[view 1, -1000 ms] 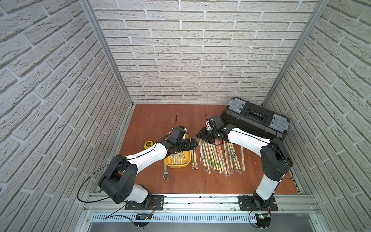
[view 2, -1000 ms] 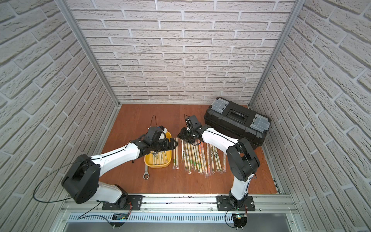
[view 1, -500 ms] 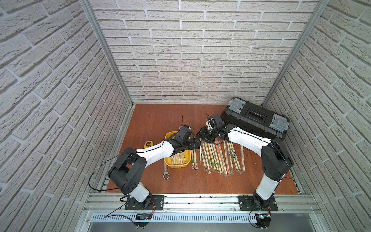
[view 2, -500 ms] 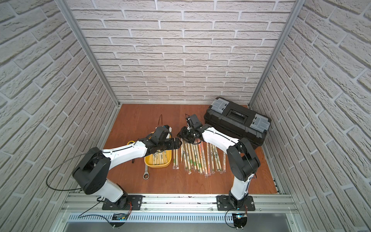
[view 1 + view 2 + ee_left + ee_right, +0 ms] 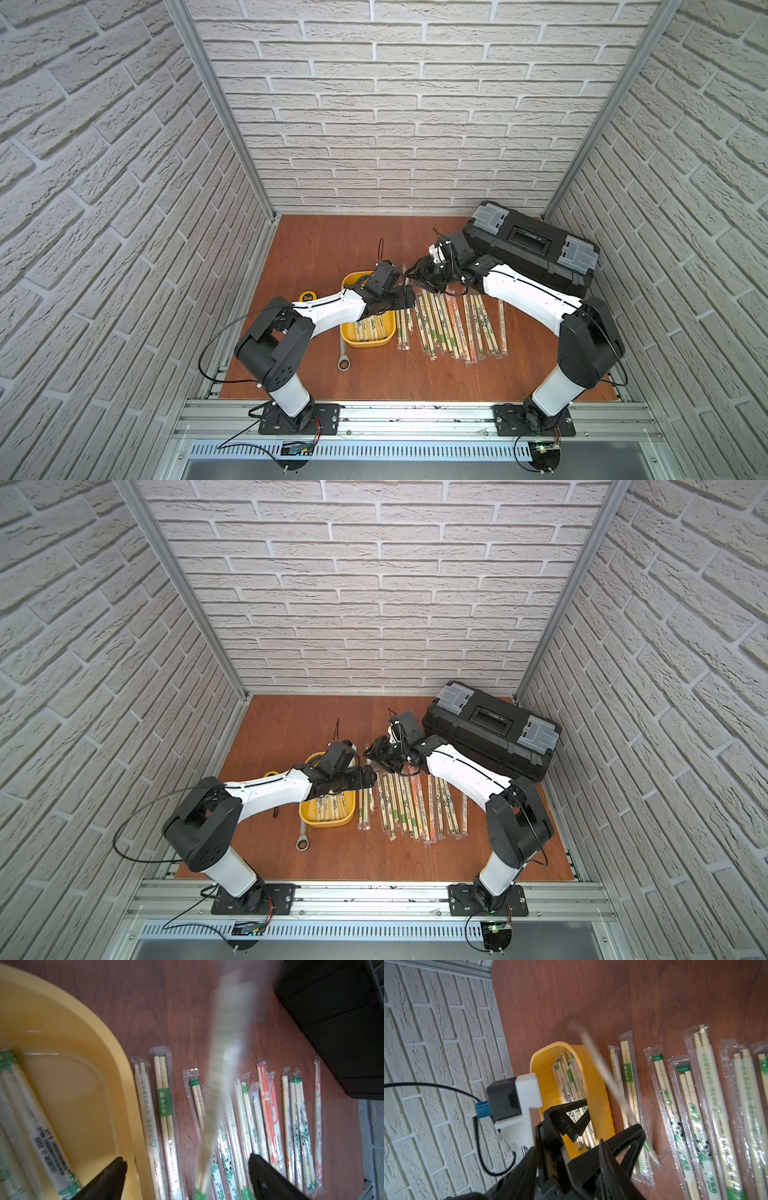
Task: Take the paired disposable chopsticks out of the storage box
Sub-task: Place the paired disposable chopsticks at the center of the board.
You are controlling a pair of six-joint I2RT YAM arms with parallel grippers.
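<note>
The storage box is a shallow yellow tray, and a few paired disposable chopsticks lie in it. Many more sleeved pairs lie in a row on the table to its right. My left gripper is open over the tray's right rim and the first pairs of the row. One pair shows blurred and tilted between its fingers, with neither finger touching it. The same pair slants down to the table in the right wrist view. My right gripper hangs open just behind the left gripper.
A big black toolbox with grey latches stands at the back right, close behind my right arm. A silver wrench lies in front of the tray and a yellow tape measure to its left. Brick walls close in three sides.
My left gripper has shifted a little to the right, from over the tray to its right rim, staying open. The right gripper has risen a little.
</note>
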